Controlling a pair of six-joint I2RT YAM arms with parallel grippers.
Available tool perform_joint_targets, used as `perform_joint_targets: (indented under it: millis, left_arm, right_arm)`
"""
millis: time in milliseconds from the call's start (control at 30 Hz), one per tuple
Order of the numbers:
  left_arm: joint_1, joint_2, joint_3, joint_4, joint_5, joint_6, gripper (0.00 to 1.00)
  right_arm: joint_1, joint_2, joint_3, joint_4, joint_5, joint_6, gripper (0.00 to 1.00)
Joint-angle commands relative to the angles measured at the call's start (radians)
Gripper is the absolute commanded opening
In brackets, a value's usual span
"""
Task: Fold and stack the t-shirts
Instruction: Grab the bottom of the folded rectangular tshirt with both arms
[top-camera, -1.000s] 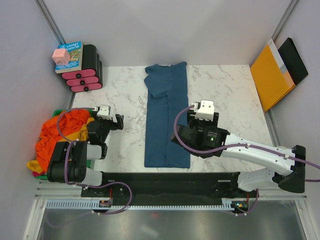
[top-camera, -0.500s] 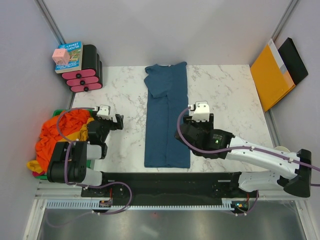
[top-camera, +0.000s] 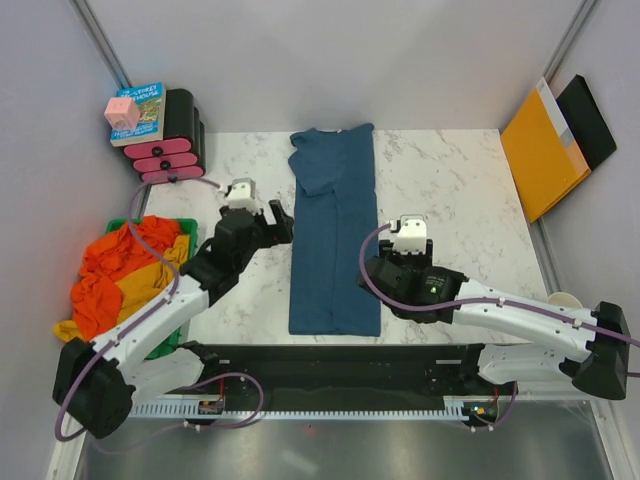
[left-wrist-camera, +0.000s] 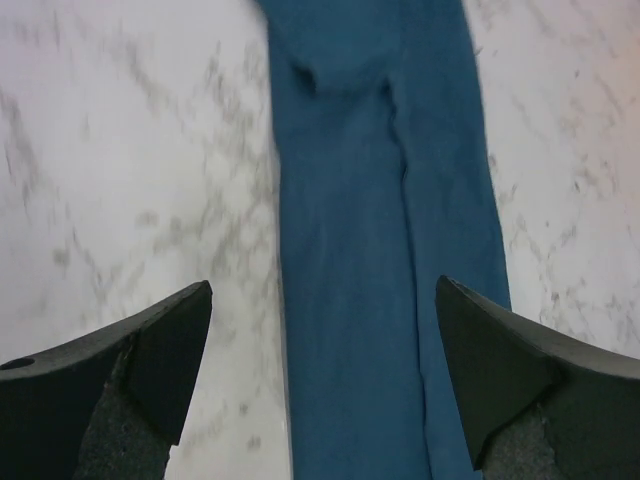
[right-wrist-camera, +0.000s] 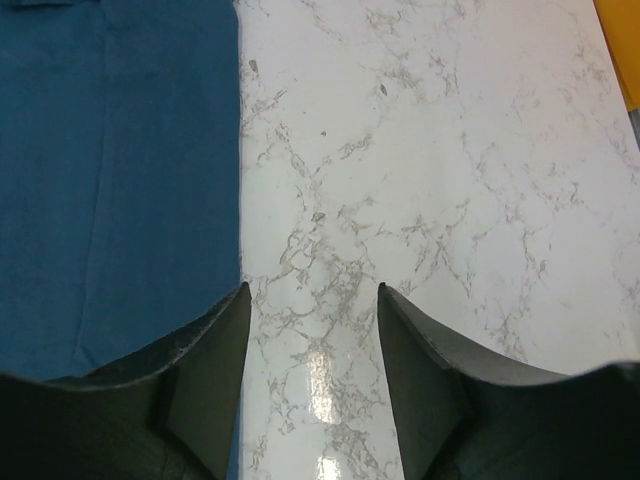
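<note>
Top external view, seeing left gripper (top-camera: 282, 224) spread wide just beside teal t-shirt (top-camera: 333, 230), right gripper (right-wrist-camera: 312, 295) parted too, empty, over marble table (top-camera: 450, 170).

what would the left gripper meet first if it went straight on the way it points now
Most likely the teal-blue t-shirt: the left gripper, jaws wide open, points at the folded strip lying straight ahead on the marble table. Its height above the cloth is unclear.

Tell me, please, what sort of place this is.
Probably a robotics lab cell: left arm and right arm bolted to a marble-look table, plain panel walls around it, a teal t-shirt laid out.
</note>
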Motion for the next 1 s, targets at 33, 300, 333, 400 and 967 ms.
perform_joint_targets:
  millis: [33,300,333,400,967]
  left_arm:
    - [0.017,-0.28,-0.29,-0.235,0.197,-0.565,1.0]
    - [-0.133,-0.332,-0.22,-0.553,0.207,-0.461,0.99]
    - [-0.156,-0.326,-0.213,-0.576,0.187,-0.484,1.0]
    - [-0.225,-0.32,-0.211,-0.594,0.146,-0.533,0.99]
    - [-0.486,-0.07,-0.249,-0.576,-0.019,-0.734,0.54]
  right_arm:
    - [-0.009,-0.046,-0.059,0.099,-0.032,0.058,0.59]
    - [-0.016,0.071,-0.076,0.136,-0.173,0.106,0.63]
    - [-0.016,0.075,-0.082,0.139,-0.178,0.129,0.63]
    - [-0.018,0.078,-0.108,0.15,-0.193,0.14,0.62]
    - [-0.015,0.057,-0.181,0.147,-0.199,0.194,0.62]
